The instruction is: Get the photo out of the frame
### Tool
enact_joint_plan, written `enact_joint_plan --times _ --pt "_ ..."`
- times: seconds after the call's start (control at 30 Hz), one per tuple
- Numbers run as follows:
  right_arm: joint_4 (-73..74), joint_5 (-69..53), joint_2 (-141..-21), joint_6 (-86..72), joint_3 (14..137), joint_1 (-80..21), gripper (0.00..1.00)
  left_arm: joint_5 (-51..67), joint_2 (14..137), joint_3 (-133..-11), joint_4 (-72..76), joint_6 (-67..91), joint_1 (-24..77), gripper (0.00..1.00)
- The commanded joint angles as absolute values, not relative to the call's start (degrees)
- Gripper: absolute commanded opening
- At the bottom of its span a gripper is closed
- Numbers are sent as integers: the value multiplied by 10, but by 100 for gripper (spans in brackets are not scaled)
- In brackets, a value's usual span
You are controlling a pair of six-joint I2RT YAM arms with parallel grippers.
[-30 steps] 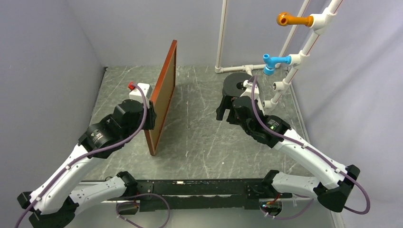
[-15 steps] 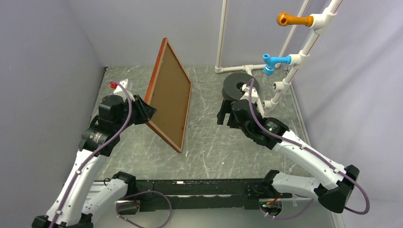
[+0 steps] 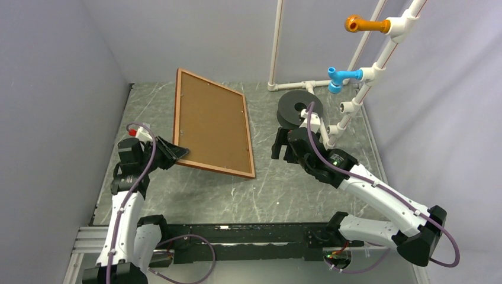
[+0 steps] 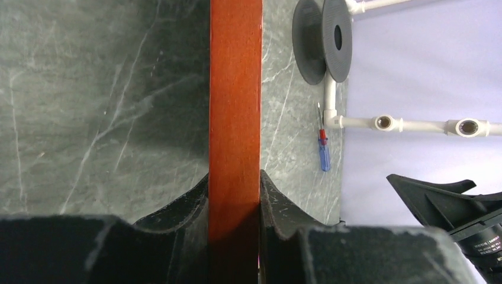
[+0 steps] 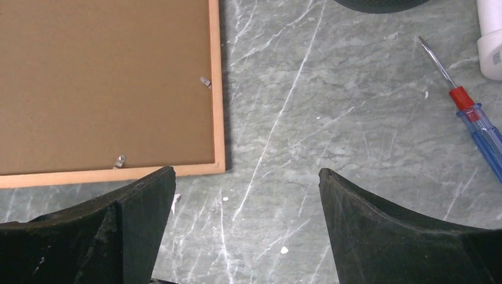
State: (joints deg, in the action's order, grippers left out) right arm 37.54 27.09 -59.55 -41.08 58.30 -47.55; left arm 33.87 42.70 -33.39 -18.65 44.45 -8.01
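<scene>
Frame (image 3: 216, 168) hangs back-up over the left half of the table (image 3: 296, 189). Its long axis runs near to far and its brown backing (image 3: 210, 127) faces the ceiling. A shadow lies under the near rail, and whether any edge rests on the table cannot be told. The left arm rises steeply from its base along the left wall, its wrist bent so that the left gripper (image 3: 177, 152) points rightward, pinching the frame at the near-left corner. The right arm stretches from the near right up and leftward, and the right gripper (image 5: 247, 177) points down at bare table just right of the frame, its fingers spread wide with nothing between them. Behind it a dark spool (image 3: 300, 108) stands by the foot of the white pipe rack (image 3: 367, 74). The left wrist view shows the rail edge-on, a red-brown band running straight away between two fingers pressed against its sides. The right wrist view looks down on one frame corner. Both wrist views show a screwdriver (image 5: 479, 127) with a red and blue handle beside the pipe, which the top view does not show. The right wrist view shows two small metal clips (image 5: 205, 81) on the backing.
</scene>
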Motion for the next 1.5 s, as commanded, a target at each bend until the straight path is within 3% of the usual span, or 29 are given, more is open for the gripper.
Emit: enact_joint_plan --times 0.0,0.7,0.97,1.13,1.23,1.47 --pt "369 283 -588 -410 574 -475 93 392 459 -300 -88 436 -85 0" --pt "352 286 -610 -403 534 -475 93 388 630 -135 68 424 -58 0" --pt "394 380 -654 -380 528 -469 91 333 661 -135 33 408 -48 0" --pt "373 369 -662 -388 497 -448 90 335 705 -141 47 411 -48 0" --pt "357 355 -658 -393 480 -445 90 330 714 -138 52 415 -48 9" --pt "345 346 -654 -398 464 -444 89 296 676 -146 6 405 -48 48"
